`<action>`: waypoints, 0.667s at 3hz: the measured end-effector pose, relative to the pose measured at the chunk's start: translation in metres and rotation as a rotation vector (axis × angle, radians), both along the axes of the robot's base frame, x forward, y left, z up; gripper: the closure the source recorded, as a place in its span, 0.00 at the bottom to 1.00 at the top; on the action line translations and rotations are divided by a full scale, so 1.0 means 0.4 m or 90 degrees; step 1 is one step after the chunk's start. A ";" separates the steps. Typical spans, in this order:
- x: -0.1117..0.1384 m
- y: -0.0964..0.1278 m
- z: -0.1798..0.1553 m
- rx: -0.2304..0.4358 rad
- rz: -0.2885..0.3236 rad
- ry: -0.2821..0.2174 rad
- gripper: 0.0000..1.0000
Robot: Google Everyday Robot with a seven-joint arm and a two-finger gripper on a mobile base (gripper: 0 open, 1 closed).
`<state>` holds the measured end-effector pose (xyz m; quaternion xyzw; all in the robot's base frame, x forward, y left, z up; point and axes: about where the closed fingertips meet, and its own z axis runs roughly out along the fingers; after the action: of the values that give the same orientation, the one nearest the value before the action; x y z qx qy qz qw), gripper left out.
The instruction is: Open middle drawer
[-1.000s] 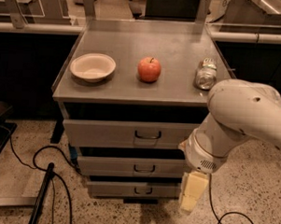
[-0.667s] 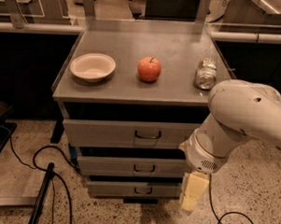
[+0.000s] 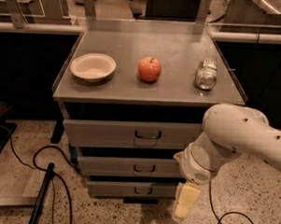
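Observation:
A grey metal cabinet (image 3: 146, 93) has three stacked drawers. The middle drawer (image 3: 110, 166) is a shallow grey front with a small dark wire handle (image 3: 144, 168) at its centre, and it looks shut. The wider top drawer (image 3: 107, 133) is above it and the narrow bottom drawer (image 3: 114, 188) below. My gripper (image 3: 185, 203), cream-coloured at the end of the white arm (image 3: 233, 136), hangs low to the right of the drawers, about level with the bottom drawer. It touches no handle.
On the cabinet top stand a white bowl (image 3: 93, 67), a red apple (image 3: 150, 69) and a can lying on its side (image 3: 206, 74). Black cables (image 3: 40, 161) trail over the speckled floor on the left. Dark benches stand behind.
My arm has sunk a little, and the gripper has moved slightly down and to the left. The drawers and the things on top have not moved.

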<state>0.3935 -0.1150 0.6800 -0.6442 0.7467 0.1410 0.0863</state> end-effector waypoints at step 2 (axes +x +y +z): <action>0.080 -0.005 -0.119 -0.015 -0.009 -0.027 0.00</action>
<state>0.4254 -0.1169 0.6323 -0.6431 0.7507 0.1175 0.0954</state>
